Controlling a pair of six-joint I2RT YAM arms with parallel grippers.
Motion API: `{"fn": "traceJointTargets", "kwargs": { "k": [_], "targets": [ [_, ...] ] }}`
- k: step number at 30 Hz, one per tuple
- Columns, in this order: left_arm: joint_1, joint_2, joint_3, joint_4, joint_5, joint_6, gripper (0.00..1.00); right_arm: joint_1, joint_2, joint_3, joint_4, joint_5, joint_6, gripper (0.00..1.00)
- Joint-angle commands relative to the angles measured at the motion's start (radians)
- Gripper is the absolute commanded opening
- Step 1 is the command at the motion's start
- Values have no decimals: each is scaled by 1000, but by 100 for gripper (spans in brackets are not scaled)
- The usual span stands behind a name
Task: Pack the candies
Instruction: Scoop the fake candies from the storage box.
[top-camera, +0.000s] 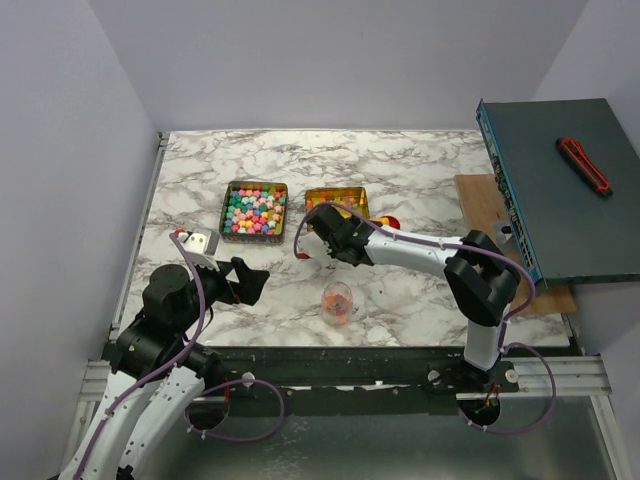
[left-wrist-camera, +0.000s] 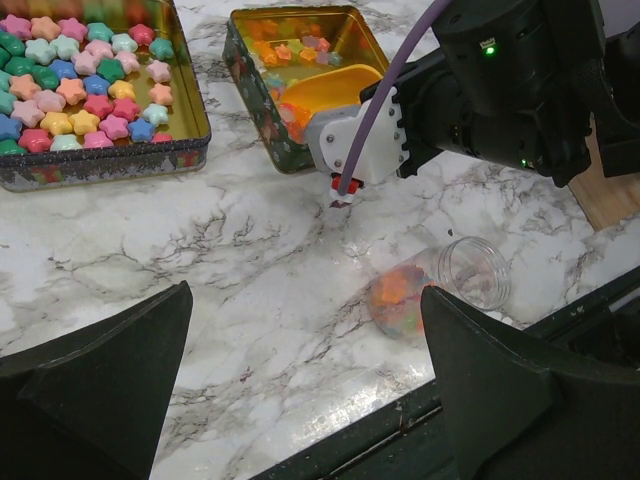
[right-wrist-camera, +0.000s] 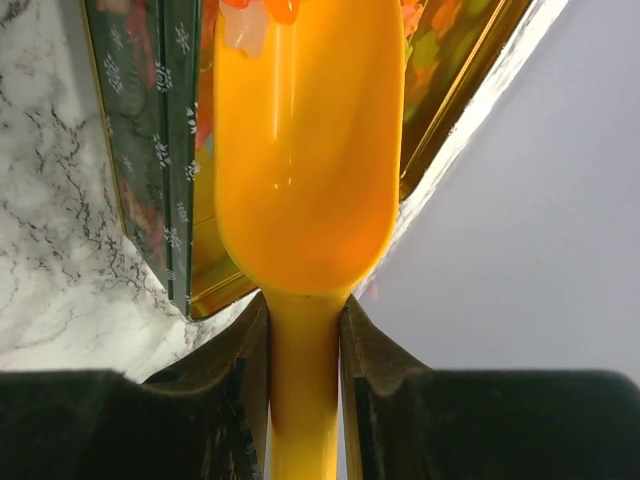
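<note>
The jelly candies (left-wrist-camera: 300, 50) lie in a gold-lined tin (left-wrist-camera: 250, 95) straight ahead of the right claw (right-wrist-camera: 303, 322). A few of them sit at the far lip of the yellow-orange scoop (right-wrist-camera: 305, 150), whose bowl reaches into that tin. A second tin (left-wrist-camera: 100, 165), off to that claw's left, holds the pastel star candies (left-wrist-camera: 80, 90). More candies sit in the bottom of the clear jar (left-wrist-camera: 440, 285), which is on the marble behind the claw, toward the arm bases.

The right claw is clamped on the scoop's narrow handle, one finger on each side. The left claw (left-wrist-camera: 300, 390) is spread wide and holds nothing; the jar lies just ahead of it, toward its right finger.

We see four ways this could go wrong:

- **Losing the load:** it is small and rides at the very lip, so any forward tilt on lifting would probably roll the jellies back into the tin or onto the marble.
- **Scoop twisting:** the handle looks smooth and thin, and it could turn between the fingers during the swing back toward the jar.
- **Missing the jar:** the scoop's bowl looks about as wide as the jar's mouth, so a slightly off-centre pour would scatter sweets.
- **Knocking the jar:** nothing steadies it, so a touch from the scoop or the forearm could tip it over.
</note>
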Motion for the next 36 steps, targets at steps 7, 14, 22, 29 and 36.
{"fn": "traceJointTargets", "kwargs": {
  "k": [7,14,22,29,36],
  "targets": [
    [6,-8,-5,5,-21,7,99,21,28,37,-216,-266,-1,1],
    [6,-4,-5,2,-24,5,99,20,70,78,-240,-348,73,1],
    [6,2,-6,4,-26,5,99,1,102,119,-251,-445,176,0],
    [6,14,-5,4,-27,5,99,-56,107,154,-243,-593,305,1],
    [8,33,-4,4,-30,7,99,-105,66,113,-171,-681,356,0]
  ]
}}
